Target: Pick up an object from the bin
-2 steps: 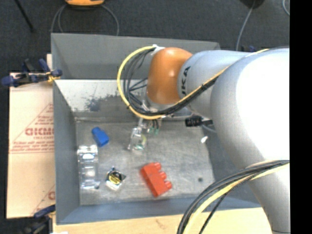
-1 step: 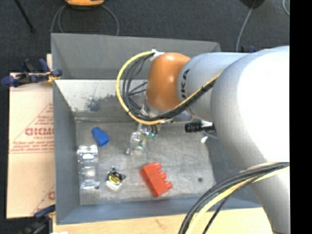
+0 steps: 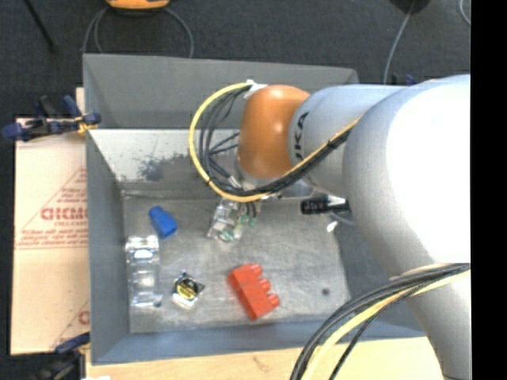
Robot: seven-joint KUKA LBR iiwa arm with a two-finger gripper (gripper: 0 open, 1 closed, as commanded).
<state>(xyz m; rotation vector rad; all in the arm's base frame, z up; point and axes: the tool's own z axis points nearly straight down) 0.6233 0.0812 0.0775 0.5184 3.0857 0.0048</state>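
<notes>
The grey bin (image 3: 107, 236) lies sparse. My hand (image 3: 229, 224) hangs near its back wall, between the blue cap (image 3: 163, 222) and the red block (image 3: 253, 291). I cannot tell its grip; the pick seems undone.

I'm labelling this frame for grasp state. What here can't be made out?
Camera view:
- Gripper: orange cover hides most of it; whether it holds anything is unclear.
- Black thing by the right wall: arm covers its end; kind unclear.
- Yellow-and-black thing at the front: too small to identify.
- Bin: right side lies under the arm.
</notes>
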